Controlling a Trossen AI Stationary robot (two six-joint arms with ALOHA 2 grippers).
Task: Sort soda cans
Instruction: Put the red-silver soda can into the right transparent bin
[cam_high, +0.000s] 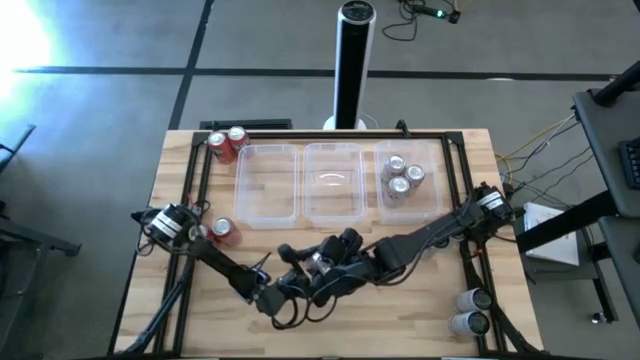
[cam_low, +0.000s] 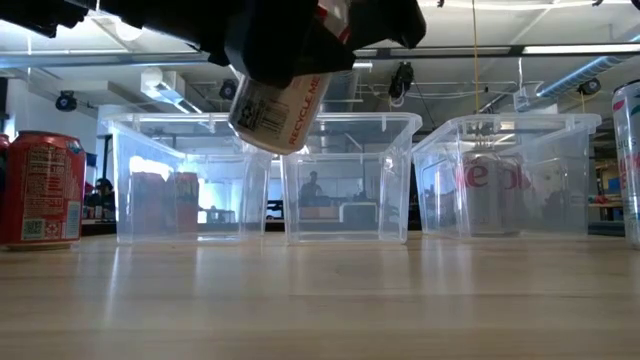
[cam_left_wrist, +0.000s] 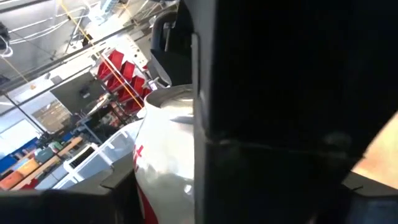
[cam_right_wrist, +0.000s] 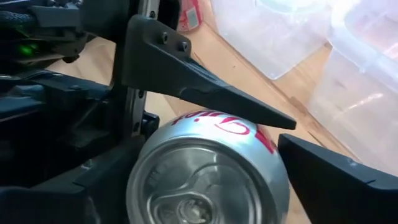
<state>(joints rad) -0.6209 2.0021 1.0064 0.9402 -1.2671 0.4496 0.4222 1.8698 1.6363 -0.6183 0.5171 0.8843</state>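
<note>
A silver soda can (cam_low: 280, 110) with red lettering hangs tilted above the table's near middle, where both arms meet. My left gripper (cam_high: 298, 285) is shut on it; one of its fingers (cam_right_wrist: 205, 93) lies along the can's side. My right gripper (cam_high: 332, 258) faces the can's silver top (cam_right_wrist: 199, 193), open, with a finger (cam_right_wrist: 336, 180) beside the can's top end. Three clear tubs (cam_high: 333, 180) stand in a row at the far side. The right tub (cam_high: 436, 200) holds three silver cans (cam_high: 400, 178). My left gripper pinches the can's side wall (cam_left_wrist: 165, 155) between its two fingers, which lie along the can; the second finger is hidden under it. The can is lifted clear of the table, tilted, its bottom end lowest. Whether my right gripper touches the can, I cannot tell.
Two red cans (cam_high: 225, 142) stand at the far left corner and two red cans (cam_high: 222, 232) by the left arm's base. Two silver cans (cam_high: 470, 310) lie at the near right. A black frame rail runs around the table top.
</note>
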